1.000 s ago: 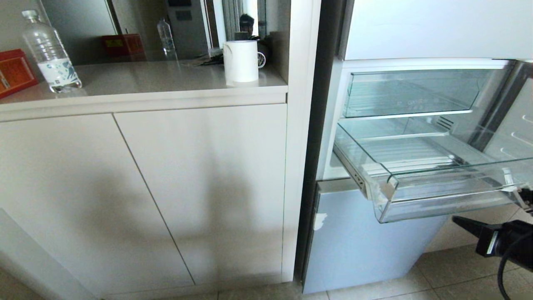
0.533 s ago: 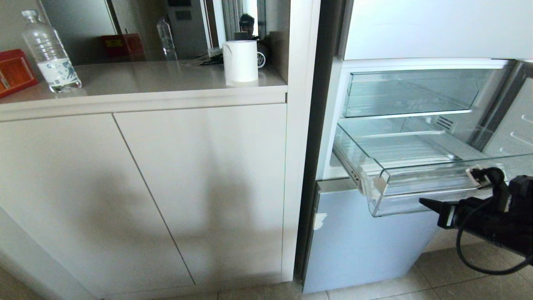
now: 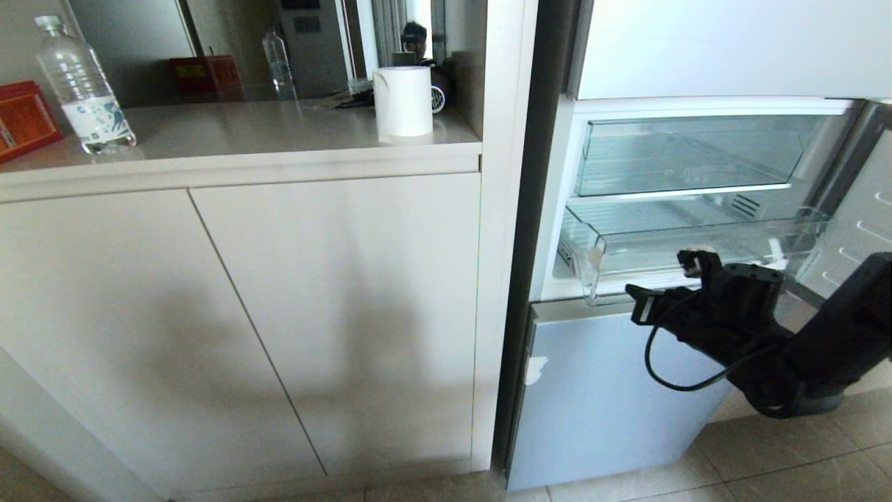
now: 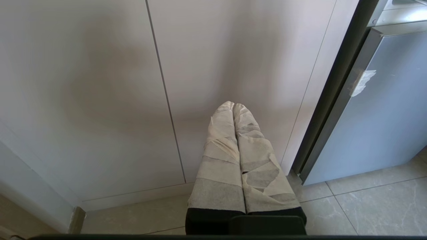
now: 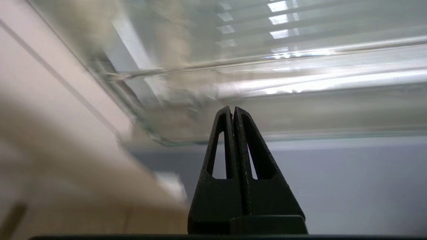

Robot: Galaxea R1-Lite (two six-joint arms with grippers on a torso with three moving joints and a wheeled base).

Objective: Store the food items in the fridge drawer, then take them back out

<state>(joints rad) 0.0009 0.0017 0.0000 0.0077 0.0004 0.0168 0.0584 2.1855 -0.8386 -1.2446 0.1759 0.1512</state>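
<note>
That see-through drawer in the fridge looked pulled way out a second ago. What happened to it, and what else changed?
The lower clear fridge drawer has slid back into the fridge and is now almost closed. The right gripper, fingers shut and holding nothing, has swung in against the drawer's front, apparently pushing it. Nothing was grasped or released. The upper drawer, the bottle and the white mug stayed put.

Right gripper (image 3: 637,305) at the drawer, fingers (image 5: 230,133) pressed together, left gripper (image 4: 233,106) parked low, fingers closed
</note>
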